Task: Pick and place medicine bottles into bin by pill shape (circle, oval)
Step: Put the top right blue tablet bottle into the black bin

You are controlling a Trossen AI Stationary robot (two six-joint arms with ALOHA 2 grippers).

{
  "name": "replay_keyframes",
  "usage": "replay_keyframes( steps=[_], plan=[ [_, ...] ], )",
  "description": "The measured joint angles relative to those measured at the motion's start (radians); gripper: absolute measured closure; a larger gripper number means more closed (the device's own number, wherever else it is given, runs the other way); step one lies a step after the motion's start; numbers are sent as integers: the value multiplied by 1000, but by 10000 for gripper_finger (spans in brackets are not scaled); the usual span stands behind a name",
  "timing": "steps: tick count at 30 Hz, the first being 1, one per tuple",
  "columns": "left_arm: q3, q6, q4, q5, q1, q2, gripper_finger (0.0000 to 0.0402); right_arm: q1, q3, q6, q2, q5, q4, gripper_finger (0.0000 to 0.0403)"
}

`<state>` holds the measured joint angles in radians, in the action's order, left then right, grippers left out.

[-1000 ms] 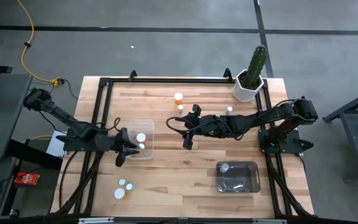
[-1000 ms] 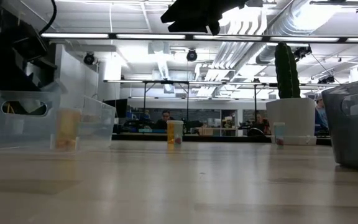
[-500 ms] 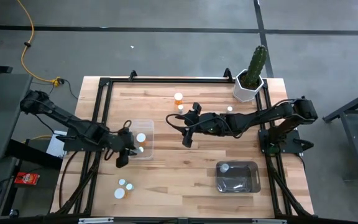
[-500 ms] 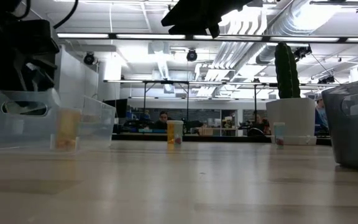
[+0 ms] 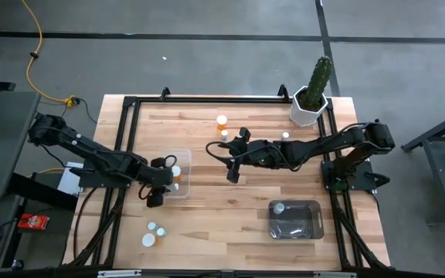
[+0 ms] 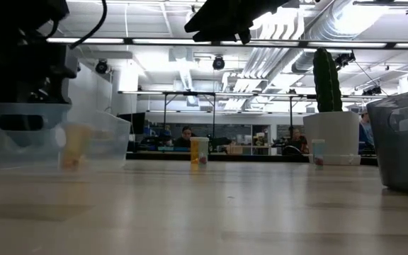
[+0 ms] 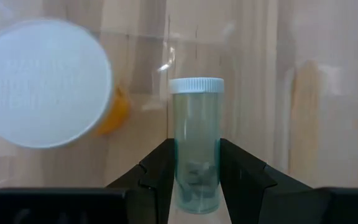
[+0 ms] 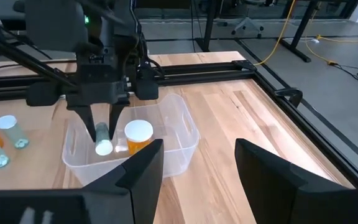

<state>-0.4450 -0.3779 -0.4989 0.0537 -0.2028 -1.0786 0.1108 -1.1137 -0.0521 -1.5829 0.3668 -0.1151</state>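
Note:
My left gripper slants down into the clear bin at the table's left, shut on a pale green medicine bottle with a white cap. An orange bottle stands in that bin beside it. My right gripper hovers open over mid-table, holding nothing. Three bottles stand near the left front edge. Three more stand on the far side. One bottle lies in the dark bin. My left gripper pinches the pale green bottle's body at its bottom end between its two fingers. The fingers slant down from the table's left and pinch across the bottle. The bottle is held roughly level, its cap toward the table's right, inside the clear bin's walls.
A white pot with a green cactus stands at the far right corner. A black frame runs round the tabletop. Bare wood lies between the two bins and along the near edge.
My left gripper has moved a little downward and has turned, carrying the pale green bottle with it.

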Motion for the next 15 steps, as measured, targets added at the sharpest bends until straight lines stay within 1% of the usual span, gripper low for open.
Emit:
replay_keyframes(
  steps=[3, 15],
  plan=[
    [-1, 5, -9, -22, 6, -19, 299, 0, 0, 0, 0, 0, 0, 210],
    [-1, 27, -11, -26, 7, -29, 297, 0, 0, 0, 0, 0, 0, 210]
  ],
)
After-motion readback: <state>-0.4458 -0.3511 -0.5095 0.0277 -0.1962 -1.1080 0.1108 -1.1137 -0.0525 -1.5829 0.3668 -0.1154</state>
